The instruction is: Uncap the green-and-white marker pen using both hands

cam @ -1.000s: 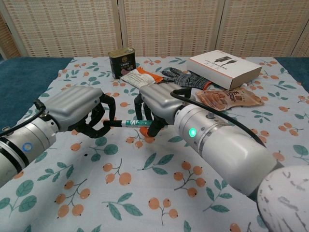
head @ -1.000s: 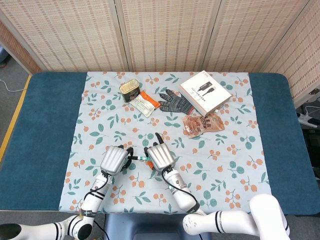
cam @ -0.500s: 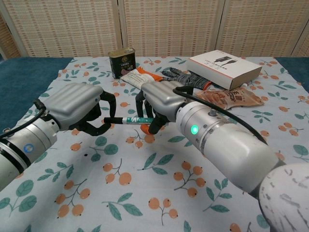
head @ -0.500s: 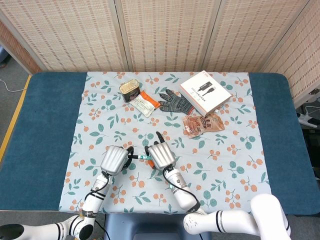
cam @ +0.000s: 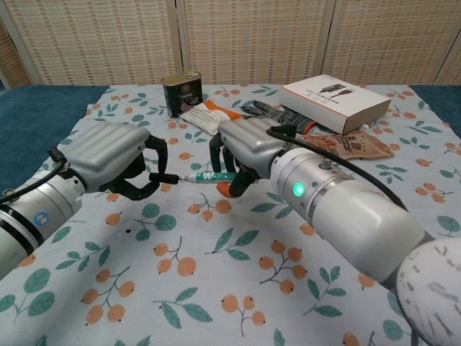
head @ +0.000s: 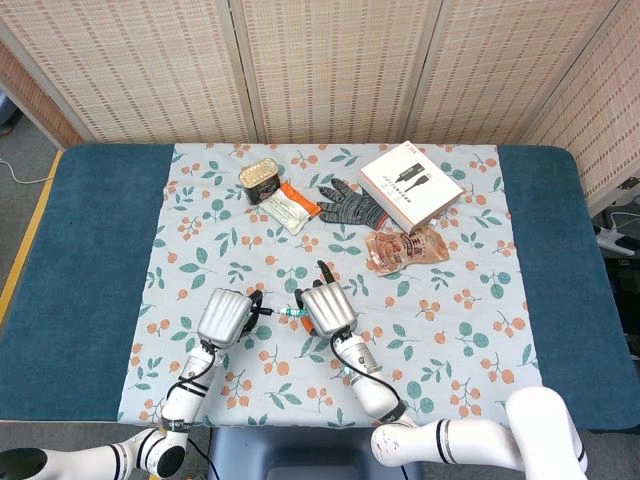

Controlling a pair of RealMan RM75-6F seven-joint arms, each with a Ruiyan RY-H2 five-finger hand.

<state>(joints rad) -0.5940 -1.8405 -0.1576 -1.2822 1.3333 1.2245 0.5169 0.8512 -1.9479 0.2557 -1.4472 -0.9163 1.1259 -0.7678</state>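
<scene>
The green-and-white marker pen (cam: 206, 176) hangs level above the floral cloth, spanning the gap between my two hands. My left hand (cam: 115, 155) grips its dark cap end (cam: 160, 177) with curled fingers. My right hand (cam: 248, 144) holds the green-and-white barrel, and its fingers hide the far end. A pale stretch shows between the dark end and the green part; I cannot tell whether the cap has separated. In the head view only a short piece of the marker (head: 288, 313) shows between the left hand (head: 222, 317) and the right hand (head: 328, 308).
Further back on the floral cloth (head: 470, 300) lie a tin can (head: 259, 179), an orange-and-white packet (head: 292, 207), a grey glove (head: 350, 203), a white box (head: 410, 184) and a brown snack pouch (head: 405, 247). The blue tabletop (head: 100, 250) flanks the cloth.
The two hands have drawn slightly apart, left going left and right going right. More of the marker now shows between them, including a pale stretch beside the dark end.
</scene>
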